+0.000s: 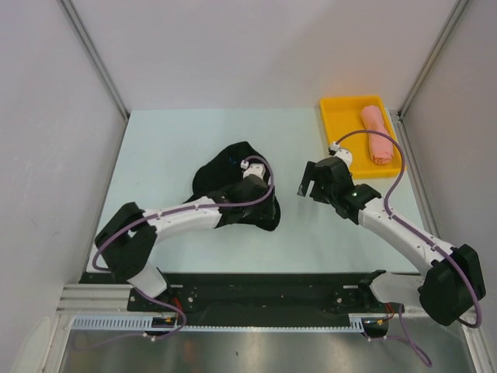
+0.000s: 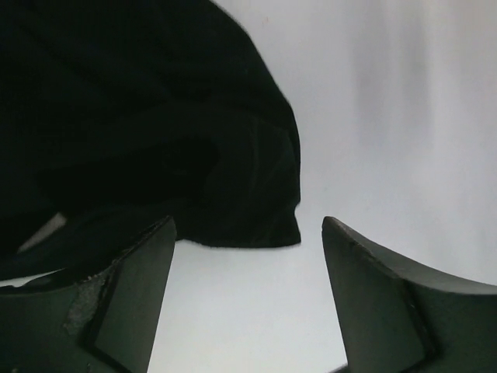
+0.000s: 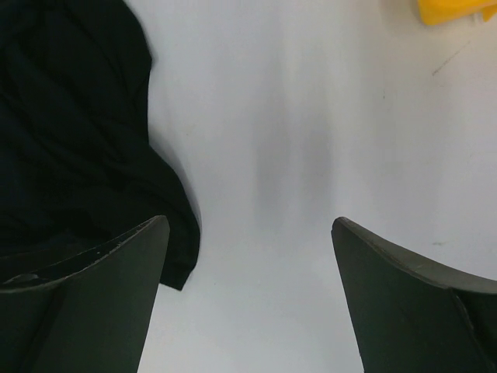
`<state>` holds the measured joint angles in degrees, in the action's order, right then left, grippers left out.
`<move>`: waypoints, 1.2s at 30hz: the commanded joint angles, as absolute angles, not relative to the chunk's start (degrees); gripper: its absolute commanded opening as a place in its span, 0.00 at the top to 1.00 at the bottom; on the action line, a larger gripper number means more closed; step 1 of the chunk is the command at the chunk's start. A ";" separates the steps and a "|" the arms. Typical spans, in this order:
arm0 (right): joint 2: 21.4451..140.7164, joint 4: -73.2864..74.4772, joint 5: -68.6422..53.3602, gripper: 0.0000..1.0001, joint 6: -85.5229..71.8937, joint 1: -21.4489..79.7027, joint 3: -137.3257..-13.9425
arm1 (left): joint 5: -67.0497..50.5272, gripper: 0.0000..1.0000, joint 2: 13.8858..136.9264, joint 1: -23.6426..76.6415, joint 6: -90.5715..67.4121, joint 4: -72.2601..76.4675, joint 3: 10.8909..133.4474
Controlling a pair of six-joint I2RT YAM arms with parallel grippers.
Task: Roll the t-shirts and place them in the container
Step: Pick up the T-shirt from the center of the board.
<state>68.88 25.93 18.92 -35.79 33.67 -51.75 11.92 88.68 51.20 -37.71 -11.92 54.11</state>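
Note:
A black t-shirt point(image 1: 225, 175) lies crumpled in the middle of the table. My left gripper point(image 1: 260, 194) hangs over its right part, hard to make out against the cloth. In the left wrist view the gripper point(image 2: 248, 256) is open and empty, with bare table between its fingers and the shirt's point(image 2: 140, 116) edge just ahead at the left. My right gripper point(image 1: 309, 189) is open and empty, just right of the shirt. In the right wrist view it point(image 3: 248, 256) is over bare table, the shirt point(image 3: 70, 140) beside its left finger. A salmon-pink rolled t-shirt point(image 1: 377, 134) lies in the tray.
A yellow plastic tray point(image 1: 345, 124) stands at the table's back right corner; its corner shows in the right wrist view point(image 3: 458, 9). Grey walls close in the table on the left, back and right. The arm bases stand along the near edge.

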 commanded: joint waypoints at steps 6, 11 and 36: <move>71.80 18.55 10.81 0.10 -33.93 27.60 -51.68 | 15.91 0.36 97.29 48.52 -38.85 -10.20 64.16; 74.70 15.31 8.01 0.10 -33.75 25.58 -51.68 | 14.06 0.58 99.67 48.51 -40.60 -10.02 63.99; 115.75 -6.50 3.16 0.36 -34.10 34.72 -71.37 | 33.05 1.00 45.70 30.68 -49.14 -37.79 39.98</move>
